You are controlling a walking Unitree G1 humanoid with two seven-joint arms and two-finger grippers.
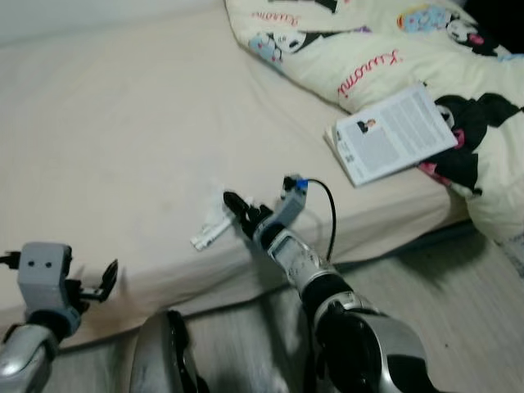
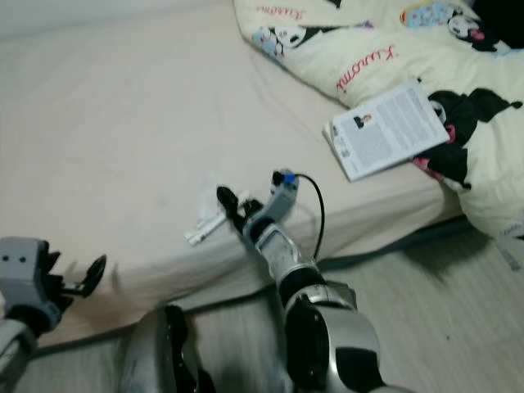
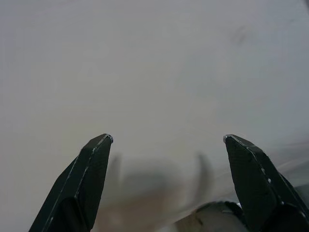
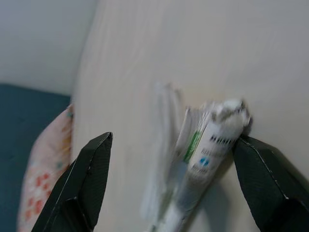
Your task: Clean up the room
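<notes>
Right claw spread at the crumpled tube — nothing gripped yet.
Booklet and tube are left on the bed; left claw is held spread, idle.

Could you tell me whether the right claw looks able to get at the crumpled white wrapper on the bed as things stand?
Probably yes. The right claw is open and sits right at the crumpled white wrapper on the bed, with one finger beside it. Nothing lies between them.
</notes>
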